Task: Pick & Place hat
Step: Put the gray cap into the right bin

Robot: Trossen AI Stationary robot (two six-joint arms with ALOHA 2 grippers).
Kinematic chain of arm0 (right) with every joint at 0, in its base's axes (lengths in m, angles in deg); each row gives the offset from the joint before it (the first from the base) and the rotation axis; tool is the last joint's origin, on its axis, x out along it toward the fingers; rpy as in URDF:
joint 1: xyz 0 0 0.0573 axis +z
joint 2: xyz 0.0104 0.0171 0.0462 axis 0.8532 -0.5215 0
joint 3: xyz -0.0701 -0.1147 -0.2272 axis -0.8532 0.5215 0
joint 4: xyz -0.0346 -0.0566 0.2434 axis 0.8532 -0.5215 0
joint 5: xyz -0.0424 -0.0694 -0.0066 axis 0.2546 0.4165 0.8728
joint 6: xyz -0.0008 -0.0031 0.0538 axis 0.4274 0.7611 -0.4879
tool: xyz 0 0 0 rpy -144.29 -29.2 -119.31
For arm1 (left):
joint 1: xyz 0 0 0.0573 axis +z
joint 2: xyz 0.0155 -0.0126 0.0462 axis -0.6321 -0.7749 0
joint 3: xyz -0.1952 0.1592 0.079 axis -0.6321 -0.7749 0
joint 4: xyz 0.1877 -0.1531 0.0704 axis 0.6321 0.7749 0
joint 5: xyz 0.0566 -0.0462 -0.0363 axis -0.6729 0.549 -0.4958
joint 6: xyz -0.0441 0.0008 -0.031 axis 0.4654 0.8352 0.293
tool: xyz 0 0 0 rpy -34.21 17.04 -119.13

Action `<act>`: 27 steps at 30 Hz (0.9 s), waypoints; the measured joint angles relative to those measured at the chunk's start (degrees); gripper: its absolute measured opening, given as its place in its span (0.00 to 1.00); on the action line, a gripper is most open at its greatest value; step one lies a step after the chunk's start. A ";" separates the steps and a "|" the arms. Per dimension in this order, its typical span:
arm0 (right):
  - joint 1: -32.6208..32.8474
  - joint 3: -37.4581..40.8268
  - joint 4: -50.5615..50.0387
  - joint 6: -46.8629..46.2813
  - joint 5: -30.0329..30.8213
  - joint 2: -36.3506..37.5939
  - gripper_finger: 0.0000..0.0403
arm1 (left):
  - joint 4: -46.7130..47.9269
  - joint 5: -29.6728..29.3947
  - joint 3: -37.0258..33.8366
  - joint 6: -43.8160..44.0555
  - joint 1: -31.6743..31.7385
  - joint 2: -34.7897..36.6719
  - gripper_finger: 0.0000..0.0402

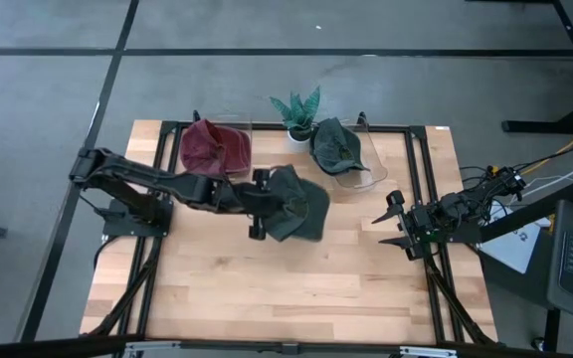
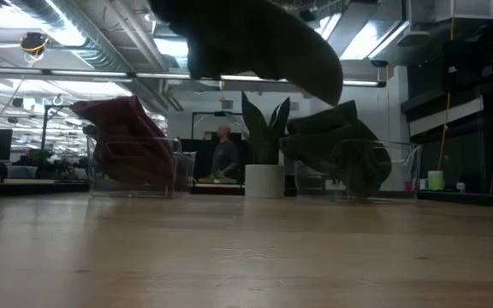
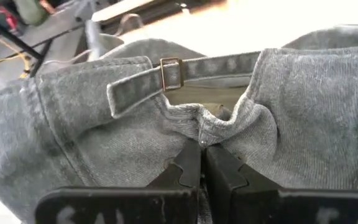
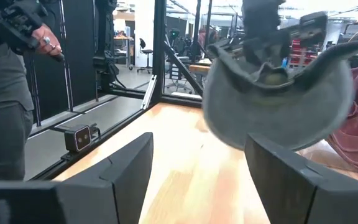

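Grey cap (image 3: pixel 92 118) of washed, matt cotton twill with a metal strap buckle (image 3: pixel 171 73); table (image 1: pixel 267 288) of pale, smooth wood planks; bins (image 2: pixel 135 167) of clear glossy plastic.

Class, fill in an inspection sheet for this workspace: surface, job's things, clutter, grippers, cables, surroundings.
Surface: wooden table on a dark frame.
Job's things: grey hat held off the table; red hat and dark green hat each in a clear bin.
Clutter: potted plant between the bins.
Grippers: left gripper shut on the grey hat's back edge; right gripper open, at the table's right edge.
Cables: bundle along the right arm.
Surroundings: person in the room behind.
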 joint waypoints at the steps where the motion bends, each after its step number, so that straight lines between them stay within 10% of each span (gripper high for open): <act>1: 0.01 0.00 0.01 0.00 0.00 0.00 0.63 | -0.49 -0.02 0.00 0.11 0.50 0.19 0.01; 27: 0.01 0.00 -0.03 0.00 0.00 0.00 0.63 | -9.01 0.05 12.21 4.57 15.77 -4.02 0.01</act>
